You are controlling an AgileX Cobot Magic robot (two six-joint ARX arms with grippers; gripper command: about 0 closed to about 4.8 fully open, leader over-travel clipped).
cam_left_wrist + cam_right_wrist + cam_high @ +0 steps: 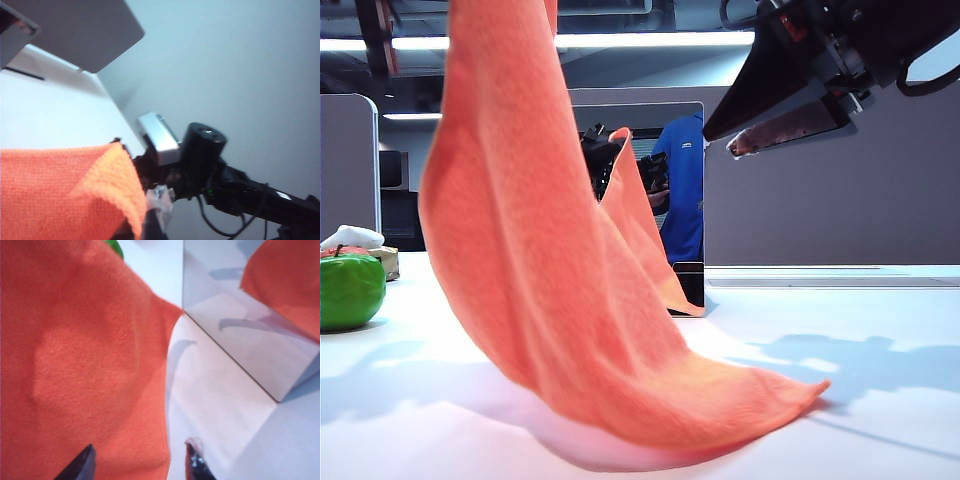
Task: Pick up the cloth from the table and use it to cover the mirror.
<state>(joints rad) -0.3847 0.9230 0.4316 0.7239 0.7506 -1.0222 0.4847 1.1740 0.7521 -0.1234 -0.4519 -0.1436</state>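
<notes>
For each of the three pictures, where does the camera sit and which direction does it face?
Exterior view: low at table level, facing the mirror; right gripper upper right, empty.
Left wrist view: on the left arm, facing the right arm across the table; left gripper's jaws hidden behind the cloth.
Right wrist view: above the table, looking down between open right gripper fingers at cloth and mirror.
Shared: all show the cloth.

My table [880, 350] is white and smooth. On it lies the lower end of the orange cloth [700, 400]. The mirror [688, 285] stands behind it, and a green apple [350, 290] rests at the left edge.
</notes>
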